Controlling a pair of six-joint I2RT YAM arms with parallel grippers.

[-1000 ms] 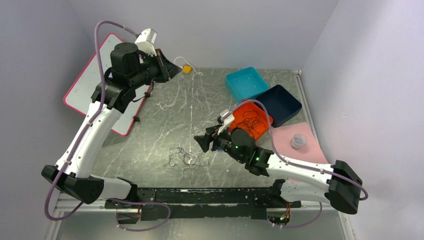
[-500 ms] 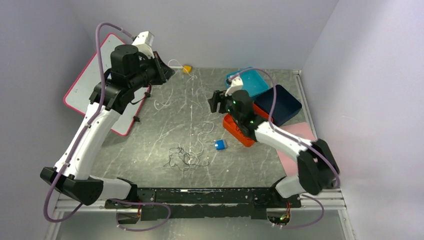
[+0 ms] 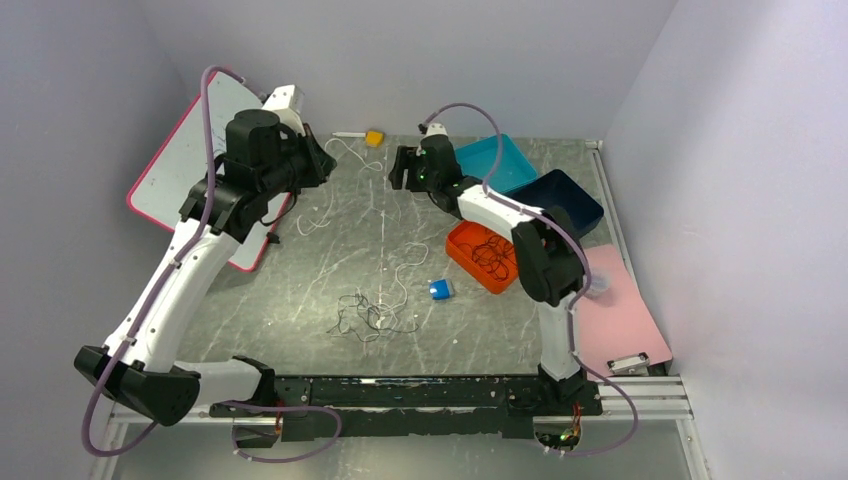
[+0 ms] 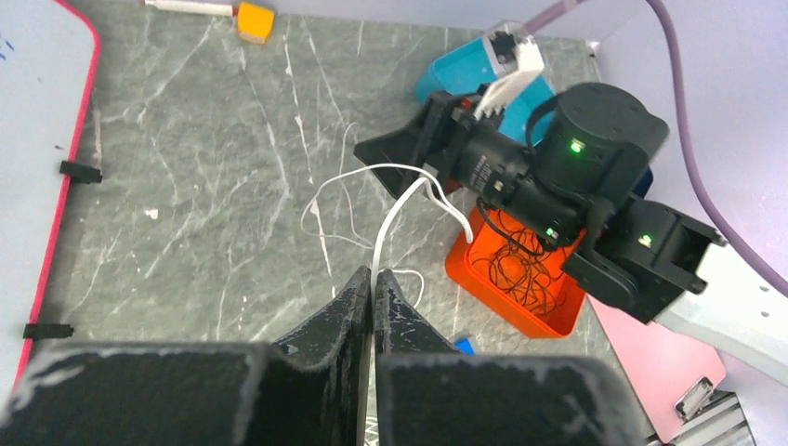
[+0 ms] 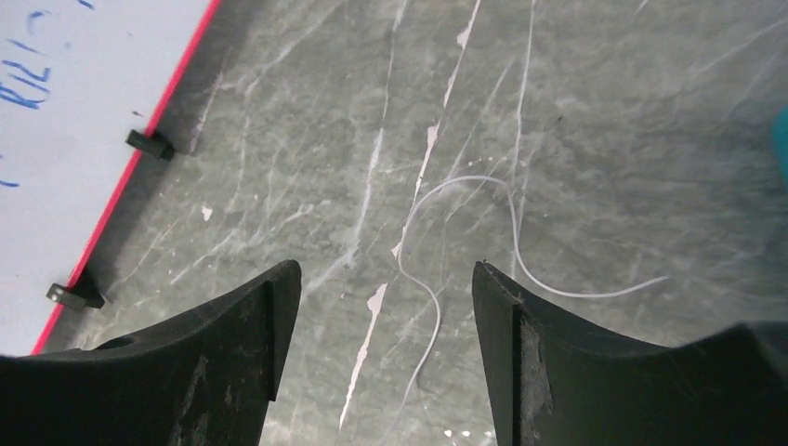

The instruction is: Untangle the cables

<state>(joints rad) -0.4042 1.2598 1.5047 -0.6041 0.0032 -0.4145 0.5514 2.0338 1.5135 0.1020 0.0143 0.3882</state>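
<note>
**Left gripper.** The left gripper (image 4: 373, 275) has its fingers pressed together on a white cable (image 4: 382, 230). The cable rises from the fingertips, loops towards the right gripper (image 4: 409, 153), and curves back down to the table (image 3: 300, 300). In the top view, the left gripper (image 3: 320, 160) sits at the far left of the table, beside the whiteboard (image 3: 175, 160).

**Right gripper.** The right gripper (image 5: 386, 271) has its fingers spread wide and holds nothing. Between them a thin white strand (image 5: 513, 223) lies curled on the table surface. In the top view, this gripper (image 3: 398, 168) is near the far edge and faces the left gripper. The two are apart.

**Other cables.**
- A black tangle (image 3: 368, 314) lies loose on the table, near the middle and towards the near edge.
- A second white cable (image 3: 405, 265) lies just beyond the tangle, beside a small blue object (image 3: 440, 289).
- More black cables (image 3: 492, 255) are piled inside the orange tray (image 3: 455, 246).

**Surroundings.** A teal tray (image 3: 497, 162) and a dark blue tray (image 3: 567, 200) stand behind the orange tray. A yellow block (image 3: 374, 138) rests at the far edge.
</note>
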